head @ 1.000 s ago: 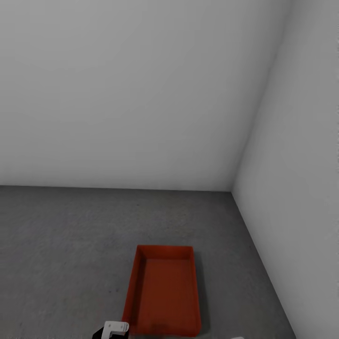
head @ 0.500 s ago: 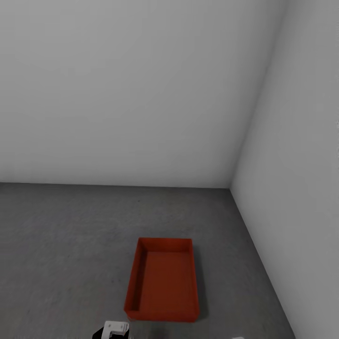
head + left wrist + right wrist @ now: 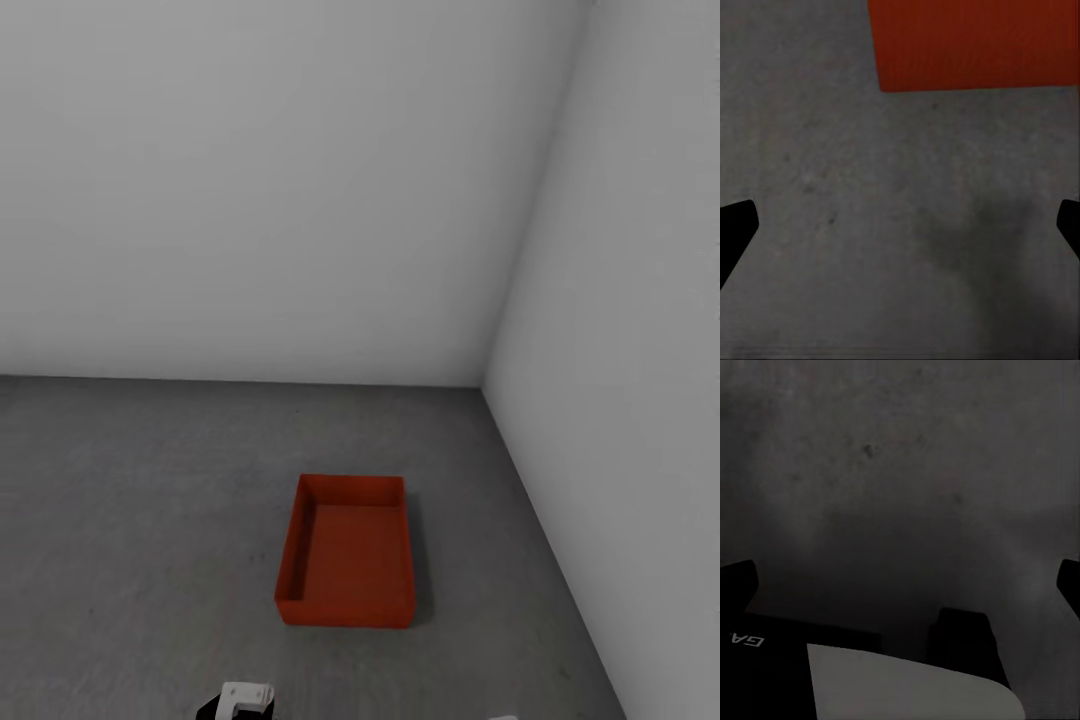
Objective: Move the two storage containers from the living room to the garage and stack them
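1. One storage container (image 3: 347, 555) sits upright on the garage floor (image 3: 140, 520), near the corner where the back wall (image 3: 270, 190) meets the side wall (image 3: 640, 330). It is empty, nothing stacked in it. The second tub is not with me here.
2. My left gripper (image 3: 900, 225) hangs over bare concrete, fingers wide apart at the frame edges and holding nothing; the tub's orange wall (image 3: 975, 41) lies just ahead of it.
3. My right gripper (image 3: 900, 577) is likewise spread and empty, looking down at shadowed floor with part of my own dark body (image 3: 832, 675) in the way.
4. Judgement: this half is done, and the step in hand is to leave for the other tub. To do it well, I should back away straight, arms kept clear of the near rim so the tub isn't nudged.
5. Obstacles: the side wall is close on my right, which limits turning that way. Open floor to the left looks like the safer side to swing.
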Available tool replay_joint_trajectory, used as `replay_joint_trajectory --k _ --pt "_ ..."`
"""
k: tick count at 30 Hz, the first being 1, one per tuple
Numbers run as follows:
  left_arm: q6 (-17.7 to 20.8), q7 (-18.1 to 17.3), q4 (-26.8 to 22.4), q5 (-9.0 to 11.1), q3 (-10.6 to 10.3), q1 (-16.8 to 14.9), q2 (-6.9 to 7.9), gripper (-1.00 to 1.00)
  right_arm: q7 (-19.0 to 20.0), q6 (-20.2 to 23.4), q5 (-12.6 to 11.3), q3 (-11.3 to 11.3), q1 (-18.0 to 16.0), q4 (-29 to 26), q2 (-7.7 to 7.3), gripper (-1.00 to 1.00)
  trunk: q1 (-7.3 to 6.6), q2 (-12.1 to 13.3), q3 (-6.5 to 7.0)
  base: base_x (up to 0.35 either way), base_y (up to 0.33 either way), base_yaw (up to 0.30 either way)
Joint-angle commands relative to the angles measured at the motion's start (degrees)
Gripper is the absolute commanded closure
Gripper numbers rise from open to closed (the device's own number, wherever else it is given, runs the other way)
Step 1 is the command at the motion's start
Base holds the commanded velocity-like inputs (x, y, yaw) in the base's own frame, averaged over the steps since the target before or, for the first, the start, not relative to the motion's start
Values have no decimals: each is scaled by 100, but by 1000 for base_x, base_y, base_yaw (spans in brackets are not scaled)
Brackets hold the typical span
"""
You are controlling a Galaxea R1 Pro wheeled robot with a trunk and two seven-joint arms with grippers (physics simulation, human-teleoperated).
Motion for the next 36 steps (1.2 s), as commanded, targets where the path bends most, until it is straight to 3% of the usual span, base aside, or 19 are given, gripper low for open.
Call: replay_joint_trajectory --k 1,18,36 --pt "-19 8 5 -27 -11 -3 1 -100 6 -25 10 38 -8 19 1 -100 -4 -2 -4 -349 0 0" --pt "-19 8 5 -27 -11 -3 1 -100 6 -25 10 38 -8 19 1 -100 -4 -2 -4 -348 9 0" --pt "-19 8 5 -27 -11 -3 1 -100 6 -29 10 38 -8 19 1 -100 -4 -2 -4 -279 182 0"
